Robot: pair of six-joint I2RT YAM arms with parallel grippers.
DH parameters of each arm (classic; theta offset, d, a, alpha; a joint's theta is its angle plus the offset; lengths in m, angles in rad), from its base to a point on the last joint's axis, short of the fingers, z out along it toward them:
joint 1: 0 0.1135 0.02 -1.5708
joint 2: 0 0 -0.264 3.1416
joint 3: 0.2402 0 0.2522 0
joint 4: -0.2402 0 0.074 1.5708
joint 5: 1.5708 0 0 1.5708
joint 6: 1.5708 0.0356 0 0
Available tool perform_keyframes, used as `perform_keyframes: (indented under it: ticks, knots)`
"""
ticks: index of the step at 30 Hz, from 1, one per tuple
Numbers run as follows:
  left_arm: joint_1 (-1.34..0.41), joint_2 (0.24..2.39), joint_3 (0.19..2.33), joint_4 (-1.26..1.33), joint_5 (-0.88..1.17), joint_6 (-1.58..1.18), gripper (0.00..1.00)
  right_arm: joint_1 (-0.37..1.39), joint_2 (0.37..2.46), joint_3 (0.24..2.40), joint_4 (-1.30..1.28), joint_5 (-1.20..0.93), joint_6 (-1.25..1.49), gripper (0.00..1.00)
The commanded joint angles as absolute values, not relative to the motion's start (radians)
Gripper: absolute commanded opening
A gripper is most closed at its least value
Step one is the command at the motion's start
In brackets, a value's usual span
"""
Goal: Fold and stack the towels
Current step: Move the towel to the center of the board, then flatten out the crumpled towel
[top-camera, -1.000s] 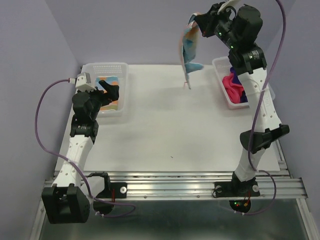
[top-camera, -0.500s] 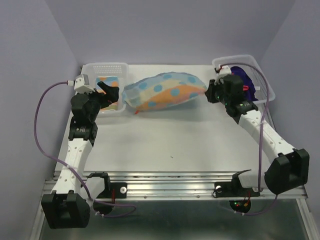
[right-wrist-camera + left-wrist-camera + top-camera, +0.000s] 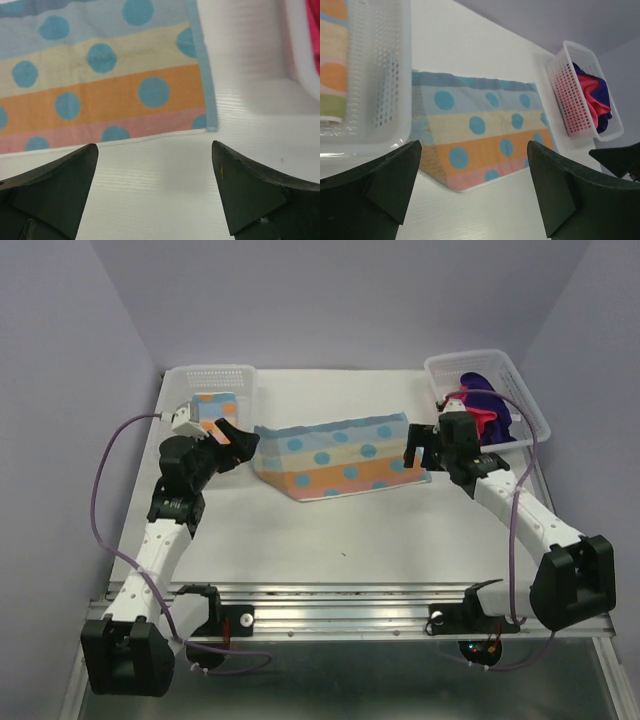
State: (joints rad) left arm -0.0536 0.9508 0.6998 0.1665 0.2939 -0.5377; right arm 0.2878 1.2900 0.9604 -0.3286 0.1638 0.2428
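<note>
A striped, blue-dotted towel [image 3: 340, 458] [image 3: 485, 135] [image 3: 100, 85] lies spread on the white table, with its left end folded at an angle. My right gripper [image 3: 415, 452] [image 3: 154, 145] is open and empty, low over the table just off the towel's right near corner. At the towel's left end my left gripper [image 3: 238, 443] [image 3: 474, 145] is open with nothing in it. A second striped towel [image 3: 212, 405] [image 3: 332, 65] lies folded in the left basket [image 3: 240, 375] [image 3: 385, 75]. The purple towel [image 3: 500, 405] [image 3: 602, 100] and the pink towel [image 3: 483, 417] [image 3: 587, 95] are bunched in the right basket [image 3: 440, 370] [image 3: 565, 85].
Both white perforated baskets stand at the table's far corners, and the right basket's wall [image 3: 300, 50] is close beside my right gripper. Lilac walls close in the back and sides. A metal rail [image 3: 340, 605] runs along the near edge.
My right arm swung down from high up and laid the striped towel flat on the table, then opened and let it go. My left gripper moved right, to the towel's left end.
</note>
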Motion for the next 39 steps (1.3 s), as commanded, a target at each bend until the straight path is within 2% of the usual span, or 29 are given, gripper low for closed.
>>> perform_keyframes:
  ticks: [1, 7, 11, 16, 23, 29, 35, 39]
  knots:
    - [-0.161, 0.968, 0.692, 0.232, 0.301, -0.563, 0.99, 0.334, 1.377, 0.999, -0.235, 0.015, 0.308, 1.0]
    - [-0.368, 1.112, 0.729, 0.236, 0.209, -0.577, 0.99, 0.353, 1.577, 1.129, -0.186, 0.038, 0.344, 1.0]
    - [-0.475, 1.286, 0.745, 0.233, 0.1, -0.61, 0.99, 0.351, 1.722, 1.242, -0.163, 0.093, 0.362, 1.0]
    - [-0.503, 1.511, 0.856, 0.173, 0.008, -0.641, 0.99, 0.351, 1.896, 1.315, -0.218, 0.17, 0.402, 1.0]
    - [-0.503, 1.715, 1.049, 0.109, -0.08, -0.641, 0.99, 0.35, 1.884, 1.121, -0.19, 0.152, 0.466, 1.0]
    - [-0.502, 1.916, 1.213, 0.032, -0.104, -0.617, 0.99, 0.376, 1.793, 0.876, -0.132, 0.072, 0.564, 1.0]
    - [-0.502, 2.14, 1.552, -0.06, -0.063, -0.534, 0.99, 0.517, 1.643, 0.692, -0.143, 0.042, 0.701, 1.0]
    - [-0.502, 2.261, 1.745, -0.117, -0.014, -0.453, 0.99, 0.705, 1.579, 0.631, -0.069, -0.072, 0.758, 1.0]
